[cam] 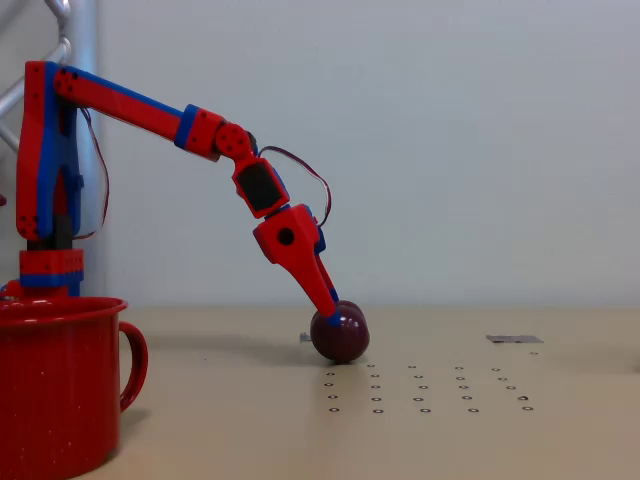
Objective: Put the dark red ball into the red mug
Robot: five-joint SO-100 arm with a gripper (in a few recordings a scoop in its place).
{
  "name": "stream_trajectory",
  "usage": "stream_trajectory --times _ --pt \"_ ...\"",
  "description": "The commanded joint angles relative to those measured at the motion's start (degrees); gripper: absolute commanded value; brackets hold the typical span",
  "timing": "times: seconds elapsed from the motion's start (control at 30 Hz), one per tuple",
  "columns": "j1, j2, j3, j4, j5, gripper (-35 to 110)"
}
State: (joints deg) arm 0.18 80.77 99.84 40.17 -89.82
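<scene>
On the beige table (560, 440), fixed view: the red-and-blue arm (150, 110) reaches down and to the right from its base at left. Its gripper (335, 310) meets the top of the dark red ball (340, 335), which sits on the tabletop near the middle. Whether the fingers are closed on the ball I cannot tell from this side. The red mug (55, 385) stands upright at lower left, handle pointing right, well apart from the ball. Rows of small holes (425, 390) dot the table just right of the ball.
</scene>
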Motion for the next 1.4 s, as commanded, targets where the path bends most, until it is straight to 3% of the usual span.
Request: stream_trajectory --times 0.0,0.63,1.03,1.2,1.37 --pt "0.35 1.23 -4.48 -0.88 1.49 37" --pt "1.93 -6.86 -9.32 -2.11 5.71 37" --pt "2.72 -8.44 -11.34 -3.43 0.26 18" --pt "3.96 -8.26 -12.39 -2.90 3.87 31" --pt "5.01 -5.62 -12.39 5.80 6.24 34"
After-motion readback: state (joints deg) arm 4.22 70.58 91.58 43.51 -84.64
